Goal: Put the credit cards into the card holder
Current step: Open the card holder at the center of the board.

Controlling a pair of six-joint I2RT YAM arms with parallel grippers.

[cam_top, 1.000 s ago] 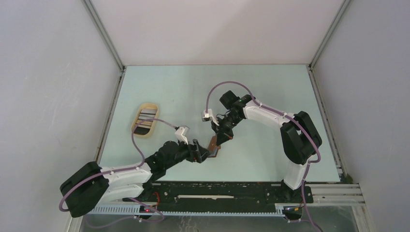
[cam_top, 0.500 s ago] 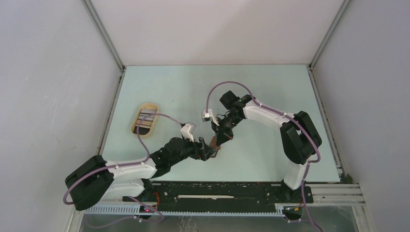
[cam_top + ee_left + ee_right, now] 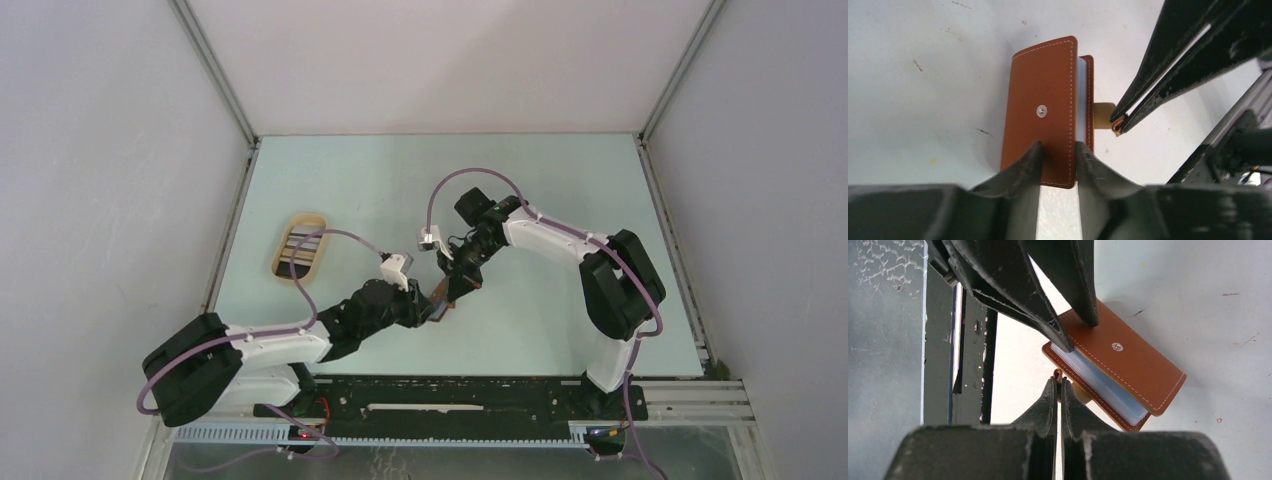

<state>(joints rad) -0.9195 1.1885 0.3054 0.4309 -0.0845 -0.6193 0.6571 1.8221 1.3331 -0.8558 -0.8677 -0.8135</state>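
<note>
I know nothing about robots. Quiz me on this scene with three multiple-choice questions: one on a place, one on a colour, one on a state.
1. Where on the table is the oval tray? A) left side B) far right corner C) centre
2. What colour is the card holder? A) black B) reddish-brown C) green
3. The right arm's fingers are: A) wide open B) out of sight C) pinched on the clasp tab
Answers: 1A, the top view shows it at left. 2B, both wrist views show it brown. 3C, they meet on the tab.
</note>
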